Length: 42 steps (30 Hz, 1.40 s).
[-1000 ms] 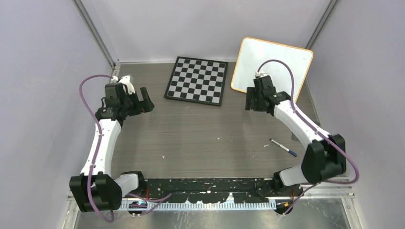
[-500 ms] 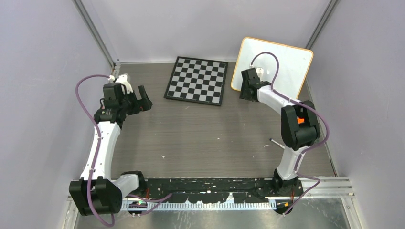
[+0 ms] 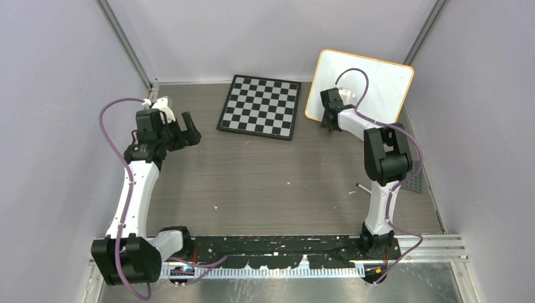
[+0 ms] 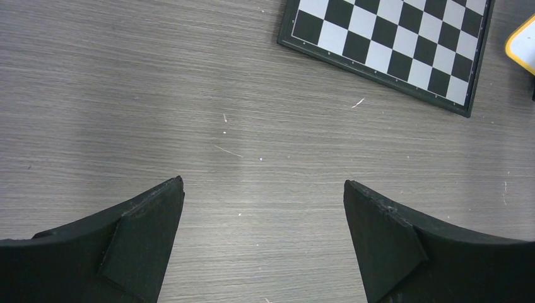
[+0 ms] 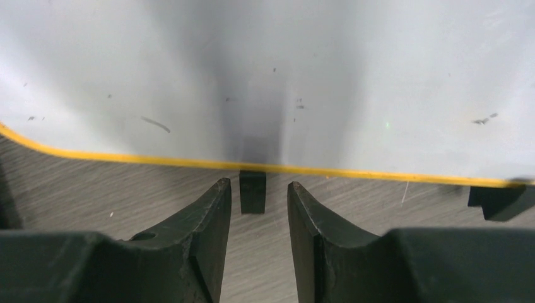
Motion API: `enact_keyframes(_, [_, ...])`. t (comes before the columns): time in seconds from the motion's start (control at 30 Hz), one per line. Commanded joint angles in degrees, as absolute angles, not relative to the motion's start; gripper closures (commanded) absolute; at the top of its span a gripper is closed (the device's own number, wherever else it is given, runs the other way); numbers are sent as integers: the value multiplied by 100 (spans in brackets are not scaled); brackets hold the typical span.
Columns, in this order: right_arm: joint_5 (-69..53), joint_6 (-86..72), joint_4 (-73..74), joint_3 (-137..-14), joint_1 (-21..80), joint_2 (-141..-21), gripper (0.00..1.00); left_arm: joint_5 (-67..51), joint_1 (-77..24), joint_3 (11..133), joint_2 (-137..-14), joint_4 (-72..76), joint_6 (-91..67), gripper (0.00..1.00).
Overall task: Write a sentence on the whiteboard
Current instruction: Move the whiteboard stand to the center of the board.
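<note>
The whiteboard (image 3: 378, 79), white with an orange rim, leans tilted at the back right corner. In the right wrist view its face (image 5: 315, 69) fills the top, with the lower rim across the middle. My right gripper (image 3: 326, 121) is at that lower edge. It is closing (image 5: 258, 183), its fingertips on either side of a small black clip (image 5: 253, 194) without touching it. A second clip (image 5: 499, 202) shows at the right. My left gripper (image 3: 189, 129) is wide open (image 4: 264, 183) and empty over bare table at the left.
The black-and-white chessboard (image 3: 260, 105) lies flat at the back centre, left of the whiteboard; it also shows in the left wrist view (image 4: 391, 44). A pen tip (image 3: 358, 185) peeks out from behind the right arm. Purple walls close in both sides.
My right arm has folded upright and its gripper has moved back and down to the whiteboard's lower edge. The arm now covers most of the pen. The left arm has barely moved.
</note>
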<state>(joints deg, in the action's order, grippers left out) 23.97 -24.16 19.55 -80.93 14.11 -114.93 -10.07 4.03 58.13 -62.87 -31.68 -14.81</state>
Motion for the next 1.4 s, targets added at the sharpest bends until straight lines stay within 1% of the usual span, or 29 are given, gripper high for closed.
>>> enact_keyframes(0.0, [2612, -2427, 1583, -8416, 1341, -11658, 59, -1027, 378, 5837, -6156, -2851, -1512, 0])
enact_keyframes(0.13, [2617, -2322, 1457, -8472, 1308, -11789, 61, -1053, 382, 5828, -6144, -2861, -1504, 0])
enact_keyframes(0.2, [2643, -2284, 1421, -8475, 1297, -11821, 65, -1059, 385, 5807, -6128, -2853, -1519, 0])
enact_keyframes(0.27, [2617, -2264, 1418, -8467, 1275, -11832, 71, -1050, 379, 5800, -6130, -2856, -1510, 0])
enact_keyframes(0.47, [2476, -2180, 1541, -8221, 1249, -11576, 97, -1045, 378, 5801, -6104, -2839, -1512, 0])
enact_keyframes(0.5, [2445, -2161, 1591, -8170, 1251, -11503, 99, -1045, 378, 5786, -6093, -2841, -1511, 0])
enact_keyframes(0.67, [2163, -2088, 1860, -7758, 1249, -10975, 100, -1067, 379, 5759, -6057, -2844, -1520, 0])
enact_keyframes(1.0, [1419, -1754, 1797, -6348, 1310, -9618, 100, -1134, 380, 5737, -6029, -2844, -1585, 0])
enact_keyframes(1.17, [1094, -1559, 1657, -5787, 1542, -9072, 100, -1188, 382, 5770, -6019, -2969, -1620, 0])
enact_keyframes(1.37, [959, -1514, 1764, -5495, 1987, -8681, 100, -1106, 378, 5987, -6088, -3232, -1577, 0])
